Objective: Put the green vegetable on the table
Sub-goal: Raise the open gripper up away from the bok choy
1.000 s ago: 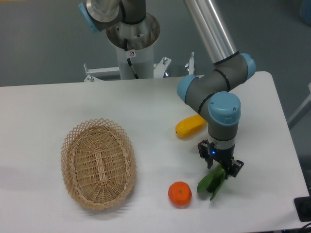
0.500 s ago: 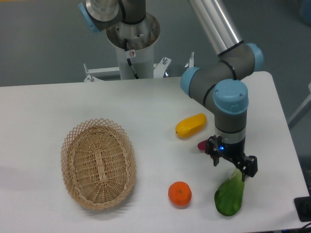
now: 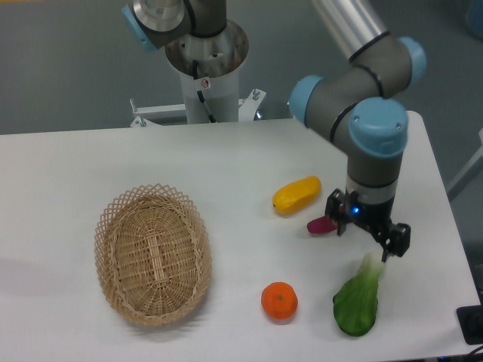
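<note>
Claw (image 3: 367, 236) hangs open above the vegetable (image 3: 356, 300) lying on the desk (image 3: 226, 173); a careless swing could nudge it toward the near edge.

I see bright, even light from above, soft small shadows under things on the white table (image 3: 226, 158), a bit grainy, no strong glare.

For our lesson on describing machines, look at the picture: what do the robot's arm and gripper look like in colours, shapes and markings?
The arm is made of thick grey cylindrical joints with light blue round end caps, joined by a shiny silver tube. Its silver base column carries a small red-and-white sticker and a thin black cable. The gripper is small and black with two short fingers and a small blue light.
</note>
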